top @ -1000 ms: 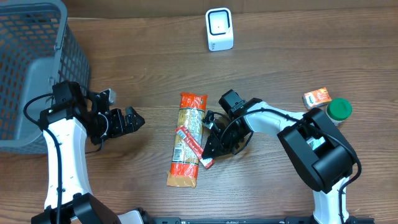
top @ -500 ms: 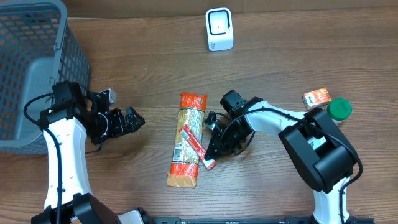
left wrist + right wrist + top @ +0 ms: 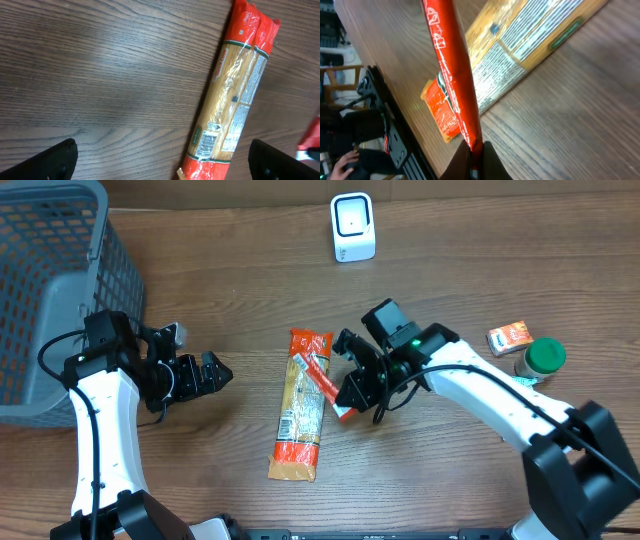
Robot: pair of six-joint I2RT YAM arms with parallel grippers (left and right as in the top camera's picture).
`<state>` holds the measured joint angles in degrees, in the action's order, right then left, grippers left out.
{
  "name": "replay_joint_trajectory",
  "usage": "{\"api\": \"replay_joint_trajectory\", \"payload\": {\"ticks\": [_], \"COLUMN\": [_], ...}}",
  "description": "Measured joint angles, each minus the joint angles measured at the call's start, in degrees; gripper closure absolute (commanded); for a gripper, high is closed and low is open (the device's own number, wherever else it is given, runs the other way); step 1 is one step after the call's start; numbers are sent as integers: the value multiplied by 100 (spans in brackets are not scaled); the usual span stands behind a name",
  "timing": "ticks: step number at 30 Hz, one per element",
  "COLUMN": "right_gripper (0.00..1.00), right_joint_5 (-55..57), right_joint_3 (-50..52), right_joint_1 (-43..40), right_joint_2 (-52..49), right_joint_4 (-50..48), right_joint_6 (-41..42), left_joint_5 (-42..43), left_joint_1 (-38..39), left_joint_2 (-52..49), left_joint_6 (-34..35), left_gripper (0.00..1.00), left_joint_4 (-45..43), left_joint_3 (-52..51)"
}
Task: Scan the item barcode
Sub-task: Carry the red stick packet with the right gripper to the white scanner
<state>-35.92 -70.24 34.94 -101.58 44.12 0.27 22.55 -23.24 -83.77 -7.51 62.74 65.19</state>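
**Item:** red stick (image 3: pixel 322 383), a thin foil pack. You have it tilted and apparently lifted, with the free end over the pasta pack (image 3: pixel 298 430).

**Right gripper** (image 3: pixel 347 406): pressed together on the stick's lower end. The wrist view shows the pack running on between the fingers (image 3: pixel 462 162), gripped a little in from its end.

**Pasta pack:** flat on the table (image 3: pixel 230 270), just under the stick, not held.

**Scanner** (image 3: pixel 353 227): white, upright at the far edge, well apart from the stick.

**Left gripper** (image 3: pixel 207 372): spread wide, holding nothing, beside the basket (image 3: pixel 60 290).

**Box** (image 3: pixel 511 337) and **jar** (image 3: pixel 545 357): far right, touching or nearly so, away from your route.

**Risks:**
- You hold the stick near one end, so it may swivel or slip out on the way to the scanner.
- You cannot tell from here which face bears the barcode. If that face turns away from the window, expect no read.
- Carried low, the free end could drag on the pasta pack and twist in the grip.
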Motion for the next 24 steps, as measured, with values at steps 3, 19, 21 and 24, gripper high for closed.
{"api": "replay_joint_trajectory", "payload": {"ticks": [3,19,21,24], "right_gripper": [96,97,97,96], "right_joint_5": [-9,197,345,577], "right_joint_3": [-2,-428,-990,-1930], "right_joint_1": [-127,-544,-608,-734], "right_joint_2": [15,516,518,522], "right_joint_4": [184,1167,1574,2065], "right_joint_6": [63,-610,-605,-605], "left_joint_5": [0,0,0,0], "left_joint_1": [0,0,0,0], "left_joint_2": [0,0,0,0], "left_joint_6": [0,0,0,0], "left_gripper": [0,0,0,0], "left_joint_4": [0,0,2,0], "left_joint_3": [0,0,0,0]}}
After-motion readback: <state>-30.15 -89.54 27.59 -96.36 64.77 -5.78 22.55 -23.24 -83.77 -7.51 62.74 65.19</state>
